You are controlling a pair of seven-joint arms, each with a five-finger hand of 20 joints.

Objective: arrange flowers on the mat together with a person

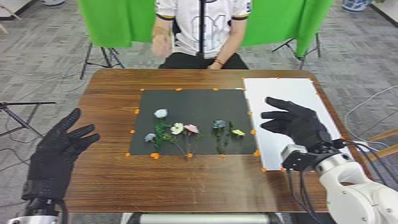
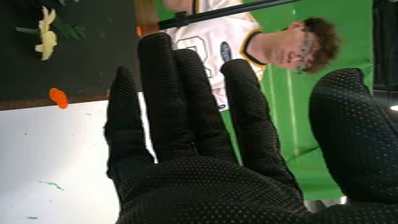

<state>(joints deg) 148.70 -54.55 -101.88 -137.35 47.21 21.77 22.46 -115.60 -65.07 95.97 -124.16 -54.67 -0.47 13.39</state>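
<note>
Your left hand [image 1: 60,143] and right hand [image 1: 302,125] have empty fingers, apart. Between them, flowers [image 1: 191,128] lie on the mat [image 1: 200,102]. You seem to be setting them out; next may need a soft pinch.

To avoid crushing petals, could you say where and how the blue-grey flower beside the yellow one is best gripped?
Probably by its lower stem, from above, pinching across: the blue-grey flower lies flat, its thin stem running toward the robot, the yellow flower close on its right.

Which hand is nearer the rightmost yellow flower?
Right. The right hand is just right of the yellow flower, over the white sheet; the left hand is beyond the mat's left edge.
</note>
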